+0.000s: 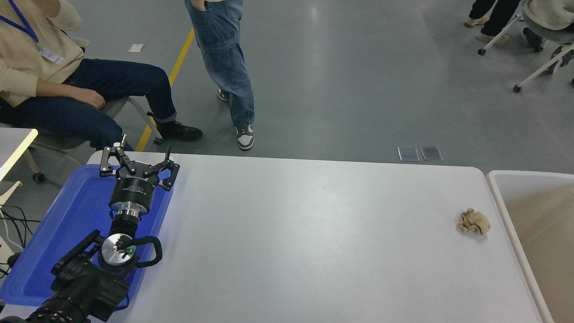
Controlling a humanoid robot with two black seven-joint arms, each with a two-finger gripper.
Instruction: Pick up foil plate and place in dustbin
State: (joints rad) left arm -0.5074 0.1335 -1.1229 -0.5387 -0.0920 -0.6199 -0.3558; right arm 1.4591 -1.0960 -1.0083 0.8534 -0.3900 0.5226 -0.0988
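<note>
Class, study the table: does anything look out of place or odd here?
One thing: a crumpled tan paper ball lies loose on the white table, just beside the dustbin rather than in it. No foil plate is in view. The left gripper rests open over the blue tray.

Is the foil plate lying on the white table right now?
No, the white table holds only a crumpled tan paper ball near the dustbin; no foil plate shows.
</note>
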